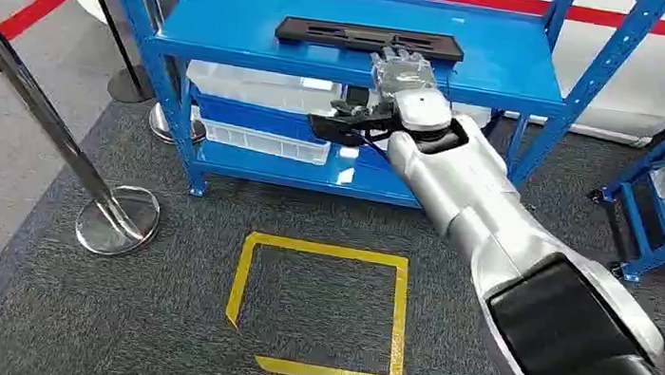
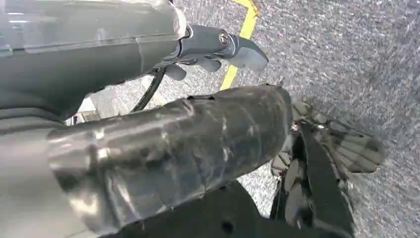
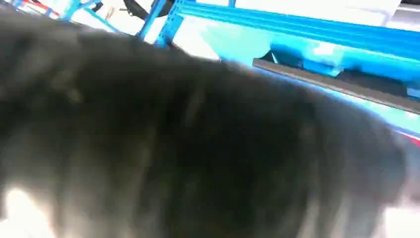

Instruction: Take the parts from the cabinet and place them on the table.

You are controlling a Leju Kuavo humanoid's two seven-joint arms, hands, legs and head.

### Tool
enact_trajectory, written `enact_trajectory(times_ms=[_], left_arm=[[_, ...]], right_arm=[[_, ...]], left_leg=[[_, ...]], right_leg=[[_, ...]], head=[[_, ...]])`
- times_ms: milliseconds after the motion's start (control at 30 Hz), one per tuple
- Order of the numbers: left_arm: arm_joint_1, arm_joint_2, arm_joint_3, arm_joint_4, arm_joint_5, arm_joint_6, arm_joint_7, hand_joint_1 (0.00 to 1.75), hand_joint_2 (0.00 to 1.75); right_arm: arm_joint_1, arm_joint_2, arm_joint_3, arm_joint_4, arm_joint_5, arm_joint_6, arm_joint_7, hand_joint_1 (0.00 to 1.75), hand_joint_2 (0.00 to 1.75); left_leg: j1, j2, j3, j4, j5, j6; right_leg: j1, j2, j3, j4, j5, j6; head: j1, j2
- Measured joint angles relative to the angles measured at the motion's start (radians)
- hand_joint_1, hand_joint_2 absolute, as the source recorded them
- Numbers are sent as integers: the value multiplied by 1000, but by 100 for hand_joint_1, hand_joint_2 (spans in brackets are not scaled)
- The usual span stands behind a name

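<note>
The right hand [image 1: 406, 80] is reaching over the blue metal shelf's [image 1: 235, 18] front edge, fingers resting on the long flat black plastic part [image 1: 369, 38] just ahead; whether it is gripping, I cannot tell.

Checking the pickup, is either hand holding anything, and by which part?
Nothing held: the right hand only reaches the long flat black plastic part on the blue shelf; left hand empty.

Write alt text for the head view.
The robot's silver right arm reaches its right hand to a long flat black part on the top shelf of a blue metal cabinet. Clear plastic bins sit below; a yellow tape square marks the grey carpet.
</note>
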Motion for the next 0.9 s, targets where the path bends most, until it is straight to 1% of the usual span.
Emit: enact_trajectory(times_ms=[33,67,100,133,167,200,233,267,333,367,400,433,500,533,567,600,633,667,700,733,767,800,833,867,900], left_arm=[[0,0,0,0,0,0,0,0,0],[0,0,0,0,0,0,0,0,0],[0,0,0,0,0,0,0,0,0],[0,1,0,0,0,0,0,0,0],[0,2,1,0,0,1,0,0,0],[0,2,1,0,0,1,0,0,0],[1,2,1,0,0,1,0,0,0],[-2,2,1,0,0,1,0,0,0],[-1,2,1,0,0,2,0,0,0],[-2,2,1,0,0,2,0,0,0],[0,2,1,0,0,2,0,0,0],[0,2,1,0,0,3,-3,0,0],[-1,2,1,0,0,10,-4,0,0],[-2,2,2,0,1,15,-4,0,0],[-2,2,2,0,2,18,-4,0,0],[-1,2,2,0,3,20,-4,0,0],[-1,2,3,0,3,21,-4,0,0],[-1,2,5,0,3,21,-4,0,0],[0,2,6,0,3,23,-4,0,0],[0,2,8,0,3,23,-5,0,0],[-1,2,8,0,2,26,-5,0,0],[-2,2,8,0,2,28,-6,0,0],[-3,2,8,0,2,30,-6,0,0],[-5,2,8,0,2,30,-5,0,0],[-4,3,8,0,2,30,-6,0,0]], right_arm=[[4,0,0,0,1,0,0,0,0],[7,0,-1,0,1,1,0,0,0],[8,0,-1,0,1,1,0,0,0],[8,0,-2,0,1,1,0,0,0],[7,0,-2,0,1,0,0,0,0],[6,0,-3,0,2,0,0,0,0],[4,-2,-4,1,2,1,0,0,0],[5,-2,-5,1,2,1,0,0,0],[6,-2,-5,0,2,1,0,0,0],[4,-2,-5,0,2,1,0,0,0],[4,-3,-6,0,3,1,0,0,0],[0,-6,-8,0,4,1,1,0,0],[1,-10,-10,1,6,4,1,0,0],[5,-13,-11,3,6,6,1,0,0],[9,-14,-13,4,8,6,0,0,0],[11,-15,-17,5,9,7,-2,0,0],[11,-16,-21,5,11,7,-3,0,0],[9,-18,-23,5,12,7,-4,0,0],[6,-18,-27,5,13,7,-5,0,0],[4,-21,-33,5,14,10,-9,0,0],[2,-20,-40,5,10,16,-18,0,0],[5,-20,-46,5,4,17,-24,0,0],[5,-20,-54,5,2,18,-29,0,0],[1,-20,-59,5,2,21,-30,0,0],[-1,-20,-65,4,5,24,-29,0,0]], left_leg=[[0,0,-36,61,-13,-2],[0,0,-50,74,0,-3],[0,0,-40,37,37,-4],[0,1,-10,-34,85,-3],[0,2,30,-124,135,-1],[0,4,59,-193,149,4],[-6,3,73,-207,137,6],[-6,0,68,-201,136,11],[-8,-2,67,-206,135,17],[-2,-2,73,-214,137,23],[2,-1,81,-221,137,30],[2,0,85,-224,133,38],[2,0,88,-224,130,43],[2,0,91,-224,128,43],[2,-1,94,-223,125,43],[2,-2,100,-223,123,42],[2,-4,106,-223,119,39],[2,-5,112,-223,115,37],[2,-5,119,-223,110,34],[-1,-4,118,-224,107,28],[-1,-5,115,-223,106,23],[1,-5,114,-225,107,18],[1,-4,116,-230,106,12],[-1,-4,120,-231,103,5],[3,-2,121,-227,93,-1]], right_leg=[[2,0,0,2,-3,-1],[2,0,1,5,-6,-1],[2,1,3,7,-9,-1],[1,2,6,12,-14,1],[0,2,8,18,-21,4],[0,2,8,26,-30,9],[9,3,0,36,-33,15],[7,4,-3,33,-31,19],[7,2,0,30,-31,25],[8,3,1,31,-35,30],[3,4,-3,47,-46,39],[1,3,-26,93,-71,46],[-5,3,-104,241,-130,56],[-7,3,-143,307,-147,59],[-11,3,-164,331,-141,61],[-14,3,-157,305,-107,61],[-15,3,-132,242,-61,60],[-15,3,-93,154,-9,56],[-14,3,-55,67,33,50],[-6,4,-41,48,12,47],[-1,3,-30,22,6,43],[1,2,-34,26,6,41],[3,3,-35,28,2,35],[1,3,-29,20,3,31],[-9,2,-15,8,3,23]], head=[[0,0],[0,0],[0,0],[0,0],[0,0],[0,0],[-1,0],[2,0],[2,0],[0,0],[2,0],[2,0],[2,0],[2,0],[2,0],[2,0],[2,0],[2,0],[2,0],[1,0],[2,0],[1,0],[1,0],[1,0],[1,0]])
